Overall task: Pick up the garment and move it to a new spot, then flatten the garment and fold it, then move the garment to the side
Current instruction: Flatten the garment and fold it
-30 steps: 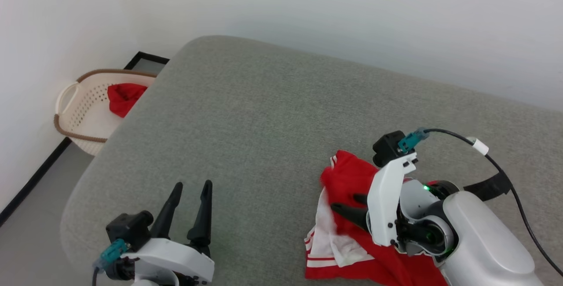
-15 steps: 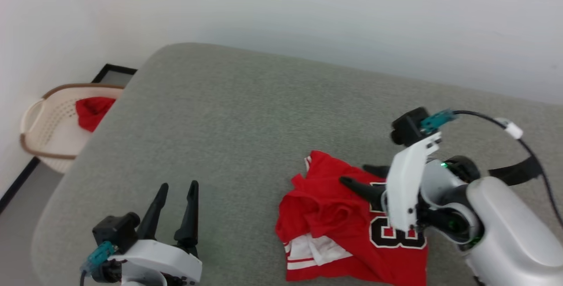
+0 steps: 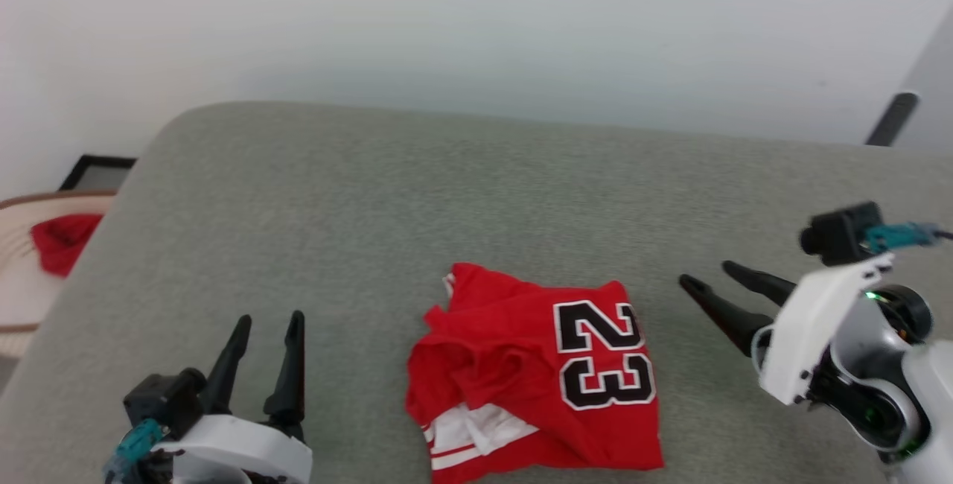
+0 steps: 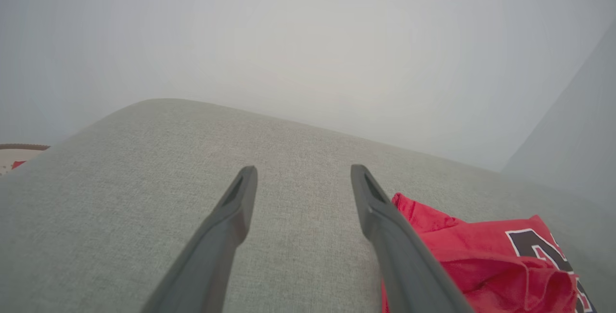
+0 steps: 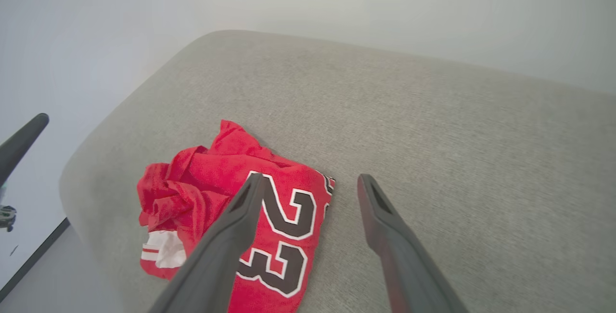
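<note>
Grey cushion (image 3: 335, 186), pale wall behind. Item: garment (image 3: 521, 372), crumpled near the front edge, number up, white sleeve trim at lower left. Soft, light, limp; I judge it will sag and drag, so pinch two outer edges. My right gripper (image 3: 706, 272): spread wide, empty, just beside it. My left gripper (image 3: 271, 316): wide, empty, near. Basket (image 3: 15, 298) with red cloth (image 3: 63, 242), far left.

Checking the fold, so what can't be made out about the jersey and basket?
- Left wrist view: garment cut off by the bottom edge, partly behind that arm's finger.
- Right wrist view: its number partly behind that arm's finger.
- Head view: basket cut off by the left edge and the couch.
</note>
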